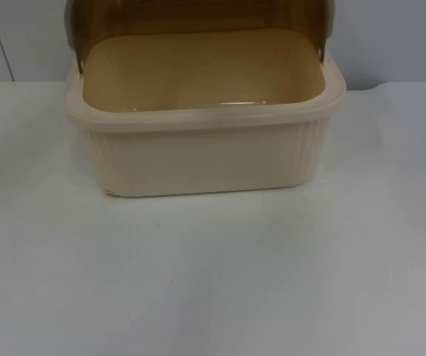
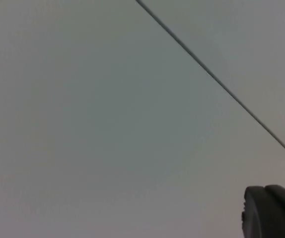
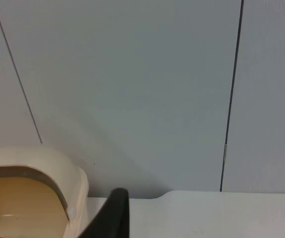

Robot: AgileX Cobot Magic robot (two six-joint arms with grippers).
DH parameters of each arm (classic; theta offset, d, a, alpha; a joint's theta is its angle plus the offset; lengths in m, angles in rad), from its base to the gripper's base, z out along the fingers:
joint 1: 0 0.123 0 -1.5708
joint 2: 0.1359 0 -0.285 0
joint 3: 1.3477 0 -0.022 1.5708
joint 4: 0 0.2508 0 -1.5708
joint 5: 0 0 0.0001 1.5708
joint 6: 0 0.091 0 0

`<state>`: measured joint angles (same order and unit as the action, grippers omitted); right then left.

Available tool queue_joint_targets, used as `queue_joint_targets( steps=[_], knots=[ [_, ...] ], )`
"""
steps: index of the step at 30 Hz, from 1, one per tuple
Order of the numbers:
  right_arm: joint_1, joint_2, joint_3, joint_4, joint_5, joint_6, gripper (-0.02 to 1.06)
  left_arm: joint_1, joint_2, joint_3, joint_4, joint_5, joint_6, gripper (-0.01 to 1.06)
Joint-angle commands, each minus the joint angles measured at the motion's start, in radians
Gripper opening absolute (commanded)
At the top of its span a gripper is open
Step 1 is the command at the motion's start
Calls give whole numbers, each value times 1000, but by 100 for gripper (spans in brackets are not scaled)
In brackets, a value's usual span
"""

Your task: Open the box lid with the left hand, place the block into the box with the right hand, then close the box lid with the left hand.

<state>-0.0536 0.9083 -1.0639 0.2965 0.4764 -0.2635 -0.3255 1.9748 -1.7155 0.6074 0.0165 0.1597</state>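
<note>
Cream plastic box [image 1: 205, 159] sits at the worktop's [image 1: 213, 282] far edge, brown lid [image 1: 198, 18] tipped back so I can load it. Block unseen. Left end effector [image 2: 274, 210] and right end effector [image 3: 113, 213]: grip state unclear to me.

The box [image 1: 205, 159] stands on the table [image 1: 213, 282], toward its far edge, near the middle; its lid [image 1: 198, 18] is raised behind the opening; the wall [image 1: 391, 37] rises behind the box; bare table lies before it.
</note>
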Motion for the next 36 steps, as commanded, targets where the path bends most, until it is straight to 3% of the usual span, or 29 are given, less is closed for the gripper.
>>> queue_joint_targets(
  steps=[1, 6, 8, 10, 11, 13, 15, 16, 18, 24, 27, 36],
  knots=[
    [-4, -2, 1, -5, 6, 1, 105, 2, 0, -4, -25, -25, -9, 0],
    [-4, -2, 1, -5, 6, 1, 105, -12, 8, -4, -34, -90, -168, 0],
    [-4, -2, 1, -5, 6, 1, 105, -12, 18, -4, -25, -143, -310, 0],
    [-4, -2, 1, -7, 6, 1, 105, -12, 20, -4, 116, -206, -538, 0],
    [-4, -2, 1, -7, 6, 1, 105, -12, 20, -4, 116, -206, -538, 0],
    [-4, -2, 1, -7, 6, 1, 105, -10, 20, -4, 455, -349, -935, 0],
    [-4, -2, 1, -7, 6, 1, 105, 29, 41, -37, 928, -659, -1298, 0],
    [-4, -2, 1, -7, 6, 1, 105, 29, 41, -37, 928, -659, -1298, 0],
    [-4, -2, 1, -7, 6, 1, 105, 28, 48, -56, 1137, -564, -1486, 0],
    [-4, -2, 1, -6, 15, 1, 105, 34, 48, -43, 1137, -423, -1461, 0],
    [-4, -2, 1, -6, 17, 1, 105, 23, 49, -16, 1137, -325, -1388, 0],
    [-4, -2, 1, -6, 17, 1, 105, 23, 71, 26, 1137, -337, -1393, 0]
  ],
)
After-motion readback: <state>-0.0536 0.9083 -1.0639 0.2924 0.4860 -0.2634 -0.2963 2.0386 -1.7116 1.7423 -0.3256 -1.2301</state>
